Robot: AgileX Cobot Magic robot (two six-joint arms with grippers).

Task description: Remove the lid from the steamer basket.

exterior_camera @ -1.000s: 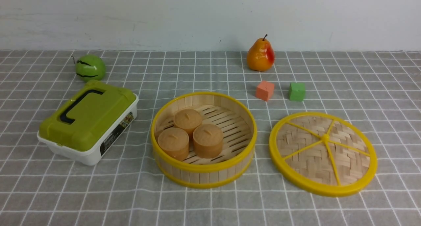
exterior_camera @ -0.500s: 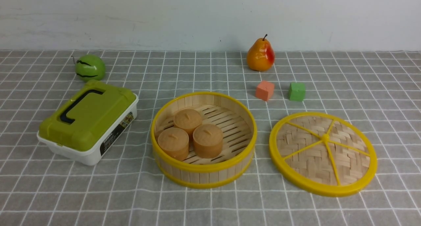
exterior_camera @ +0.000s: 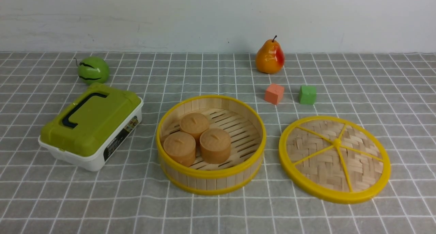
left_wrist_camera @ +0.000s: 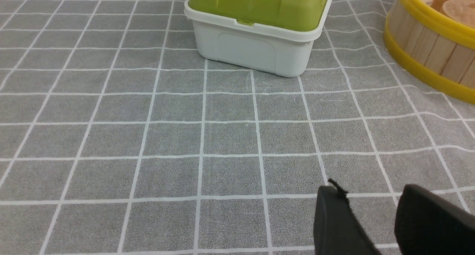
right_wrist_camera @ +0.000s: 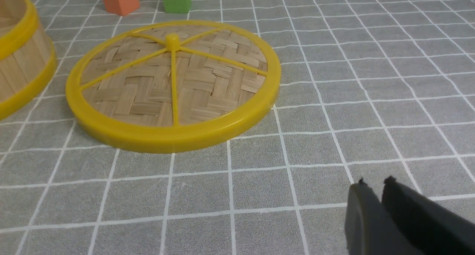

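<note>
The steamer basket (exterior_camera: 211, 177) stands open at the table's middle with three brown buns (exterior_camera: 199, 140) inside. The lid (exterior_camera: 334, 158) lies flat on the cloth to the basket's right, apart from it. In the right wrist view the lid (right_wrist_camera: 172, 84) lies ahead of my right gripper (right_wrist_camera: 374, 181), whose jaws are nearly together and empty over the cloth. In the left wrist view my left gripper (left_wrist_camera: 369, 190) hangs empty with a clear gap between its jaws; the basket's wall (left_wrist_camera: 426, 51) is off to one side. Neither gripper shows in the front view.
A white box with a green lid (exterior_camera: 90, 125) sits left of the basket, and shows in the left wrist view (left_wrist_camera: 256, 25). A green fruit (exterior_camera: 93, 69) is at the back left. A pear (exterior_camera: 269, 57), an orange cube (exterior_camera: 274, 93) and a green cube (exterior_camera: 307, 94) are at the back right.
</note>
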